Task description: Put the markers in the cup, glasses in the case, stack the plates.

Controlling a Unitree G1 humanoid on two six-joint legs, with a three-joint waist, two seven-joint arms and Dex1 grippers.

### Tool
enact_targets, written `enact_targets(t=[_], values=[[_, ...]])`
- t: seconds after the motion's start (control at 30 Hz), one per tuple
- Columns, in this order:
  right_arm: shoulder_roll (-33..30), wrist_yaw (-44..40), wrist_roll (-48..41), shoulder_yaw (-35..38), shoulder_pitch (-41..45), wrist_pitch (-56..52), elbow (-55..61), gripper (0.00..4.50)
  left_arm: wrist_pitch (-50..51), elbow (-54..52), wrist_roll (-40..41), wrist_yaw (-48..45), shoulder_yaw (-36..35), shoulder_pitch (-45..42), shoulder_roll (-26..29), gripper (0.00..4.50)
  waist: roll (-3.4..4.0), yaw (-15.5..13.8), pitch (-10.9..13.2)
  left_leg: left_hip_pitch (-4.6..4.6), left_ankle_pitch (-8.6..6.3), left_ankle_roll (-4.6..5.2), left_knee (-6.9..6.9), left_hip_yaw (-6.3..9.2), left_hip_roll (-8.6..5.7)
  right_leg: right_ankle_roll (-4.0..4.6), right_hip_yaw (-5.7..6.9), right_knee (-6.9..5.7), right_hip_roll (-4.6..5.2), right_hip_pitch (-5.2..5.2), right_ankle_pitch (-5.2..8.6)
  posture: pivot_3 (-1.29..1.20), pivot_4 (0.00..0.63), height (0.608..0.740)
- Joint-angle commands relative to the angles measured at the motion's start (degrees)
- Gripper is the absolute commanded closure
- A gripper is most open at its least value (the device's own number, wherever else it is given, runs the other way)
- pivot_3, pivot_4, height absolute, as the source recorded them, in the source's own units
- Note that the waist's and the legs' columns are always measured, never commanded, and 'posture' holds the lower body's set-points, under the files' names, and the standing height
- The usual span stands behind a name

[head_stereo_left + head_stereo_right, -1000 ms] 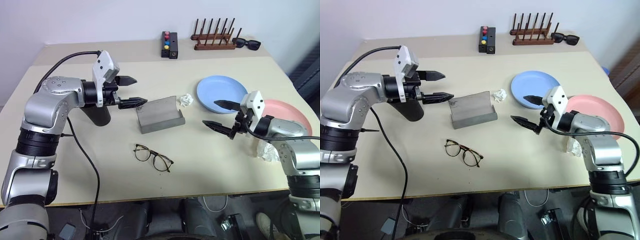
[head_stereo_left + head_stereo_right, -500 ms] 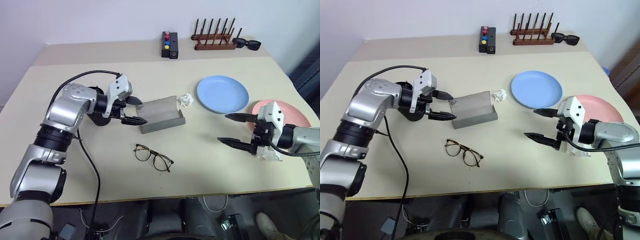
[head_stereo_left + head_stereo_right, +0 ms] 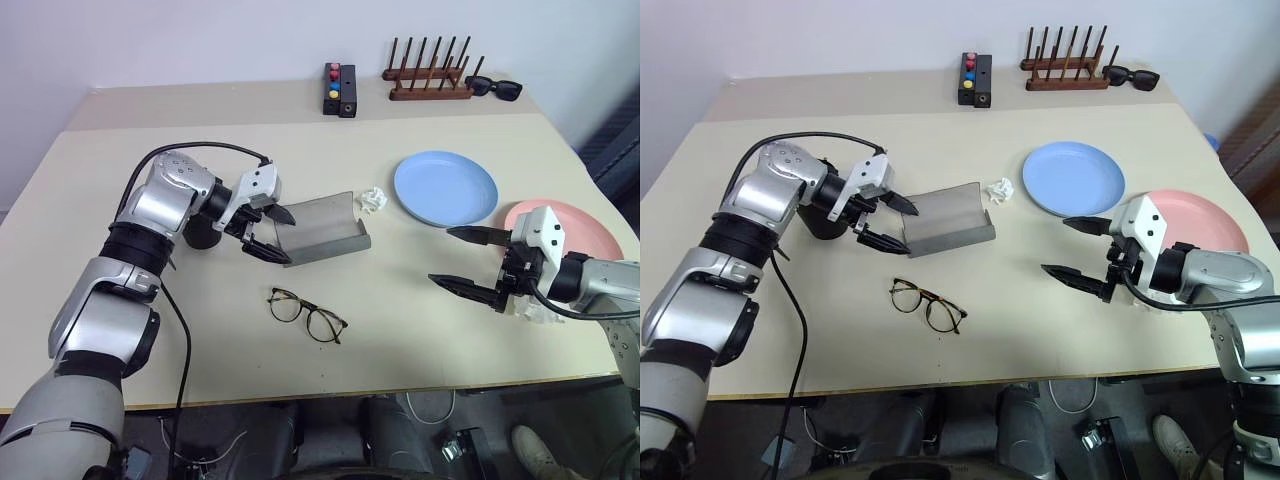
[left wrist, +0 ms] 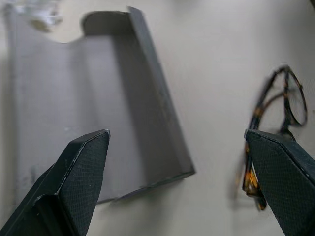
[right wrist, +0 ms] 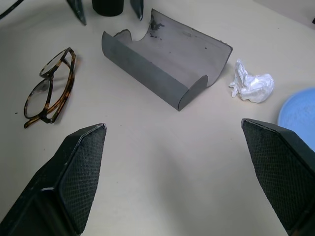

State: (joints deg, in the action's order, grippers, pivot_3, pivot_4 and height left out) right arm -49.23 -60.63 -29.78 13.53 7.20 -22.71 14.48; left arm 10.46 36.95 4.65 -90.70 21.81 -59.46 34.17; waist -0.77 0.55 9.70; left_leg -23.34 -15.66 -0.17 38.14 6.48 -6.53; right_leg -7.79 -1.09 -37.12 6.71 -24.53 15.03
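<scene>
The grey case (image 3: 322, 229) lies open mid-table, lid up. My left gripper (image 3: 288, 237) is open at the case's left end, tilted down, with nothing between its fingers. The black cup (image 3: 203, 236) stands just behind that wrist. The tortoiseshell glasses (image 3: 307, 314) lie folded on the table in front of the case; the left wrist view has them (image 4: 275, 123) beside the case (image 4: 88, 98). The light blue plate (image 3: 446, 188) and the pink plate (image 3: 575, 221) sit apart at the right. My right gripper (image 3: 441, 255) hangs open and empty in front of the blue plate. The markers are out of view.
A crumpled white wad (image 3: 373, 199) lies between the case and the blue plate, and another (image 3: 536, 306) lies by my right wrist. At the far edge stand a black box with coloured buttons (image 3: 340, 89), a wooden rack (image 3: 428, 80) and black sunglasses (image 3: 494, 88).
My left gripper came down from above the cup to the case's left end and tilted downward. My right gripper drew back from the blue plate toward the table's front right.
</scene>
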Motion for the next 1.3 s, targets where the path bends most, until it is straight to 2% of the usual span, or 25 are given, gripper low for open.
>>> enact_targets(t=[0.03, 0.4, 0.67, 1.3], values=[[0.1, 0.3, -0.4, 0.9, 0.5, 0.9, 1.7, 0.0, -1.6, -0.7, -0.9, -0.9, -0.5, -0.5, -0.6, 0.01, 0.0, 0.0, 0.0, 0.0, 0.0, 0.0, 0.0, 0.0, 0.0, 0.0, 0.0, 0.0, 0.0, 0.0, 0.0, 0.0, 0.15, 0.74], [0.3, 0.0, 0.2, -0.3, 1.9, 1.7, 0.0, 0.0, 0.4, -4.3, -0.2, 0.9, -3.9, 0.4, 0.4, 0.01, -0.01, 0.1, 0.0, -0.01, 0.0, 0.01, 0.03, 0.0, 0.0, 0.0, 0.0, -0.03, -0.01, 0.0, 0.0, 0.0, 0.15, 0.74], [0.3, -1.0, 0.5, -1.7, 3.9, 2.6, -2.1, 0.0, 5.5, -11.8, 1.5, 2.2, -6.1, 3.4, 2.2, 0.01, -0.01, 0.0, 0.0, -0.01, -0.01, 0.01, 0.03, 0.0, 0.0, 0.0, 0.0, -0.04, -0.01, 0.0, 0.0, 0.0, 0.15, 0.74], [0.5, -2.1, 1.0, -2.2, 4.4, 4.2, -4.4, 0.0, 10.5, -21.6, 5.0, 4.5, -9.5, 6.4, 5.3, 0.01, -0.01, 0.0, 0.0, -0.01, 0.0, 0.01, 0.05, 0.01, 0.01, 0.0, 0.0, -0.05, -0.01, -0.01, 0.0, 0.0, 0.15, 0.74]])
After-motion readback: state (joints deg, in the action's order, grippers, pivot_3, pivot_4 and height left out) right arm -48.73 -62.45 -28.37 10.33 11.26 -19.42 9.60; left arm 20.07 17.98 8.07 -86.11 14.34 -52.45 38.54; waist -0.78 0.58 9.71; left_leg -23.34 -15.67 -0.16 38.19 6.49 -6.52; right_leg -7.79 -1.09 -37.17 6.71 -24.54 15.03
